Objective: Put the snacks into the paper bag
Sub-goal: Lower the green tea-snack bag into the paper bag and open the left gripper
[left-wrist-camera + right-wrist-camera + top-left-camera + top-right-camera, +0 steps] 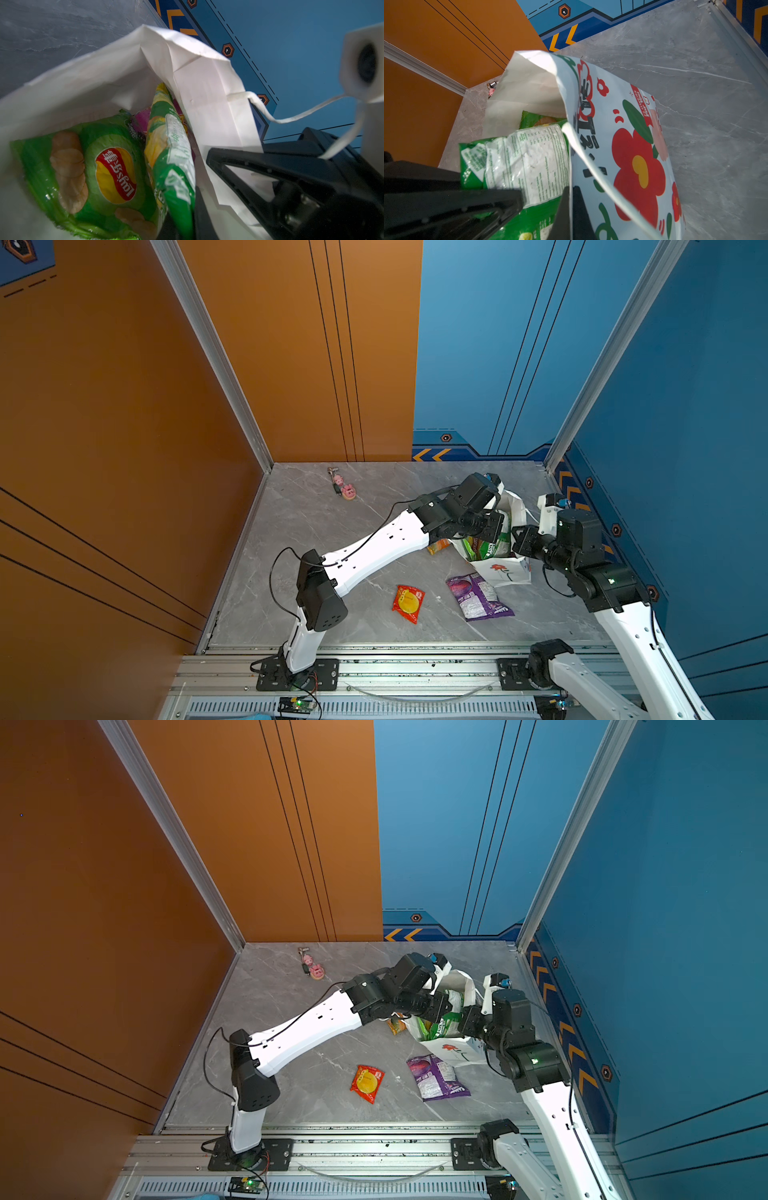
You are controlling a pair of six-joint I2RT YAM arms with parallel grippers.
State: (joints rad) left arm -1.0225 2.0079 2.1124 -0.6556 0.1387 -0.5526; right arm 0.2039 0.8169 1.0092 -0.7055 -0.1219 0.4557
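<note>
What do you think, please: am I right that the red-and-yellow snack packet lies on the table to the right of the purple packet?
Not quite: in both top views the red-and-yellow snack packet lies on the table to the left of the purple packet.

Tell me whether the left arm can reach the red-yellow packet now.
Likely yes, once freed: the red-yellow packet lies uncovered on the table near that arm, but the left gripper is shut on a green packet in the paper bag.
</note>
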